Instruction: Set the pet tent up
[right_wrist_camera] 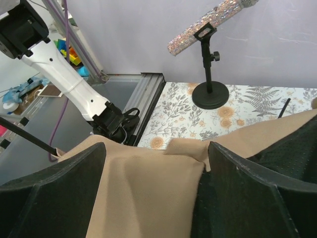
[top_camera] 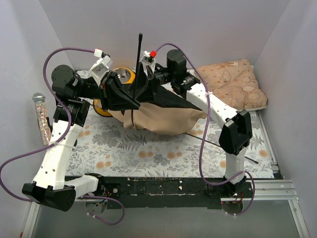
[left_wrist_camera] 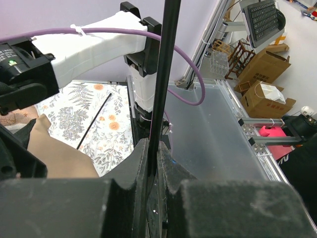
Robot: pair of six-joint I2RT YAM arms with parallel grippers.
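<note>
- Pet tent (top_camera: 163,119) lies slumped mid-bench (top_camera: 124,153), toward the far side, its tan shell just below both my hands.
- My left hand (left_wrist_camera: 153,168) pinches a black pole (left_wrist_camera: 166,74) upright. I judge it best to grip firmly and steer it straight.
- My right hand (right_wrist_camera: 154,193), spread wide, hovers just over the fabric, free to steady it.

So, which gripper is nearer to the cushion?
Right. The right gripper, jaws open over the tent, is left of the cushion; the left gripper, gripping a pole, is farther left.
</note>
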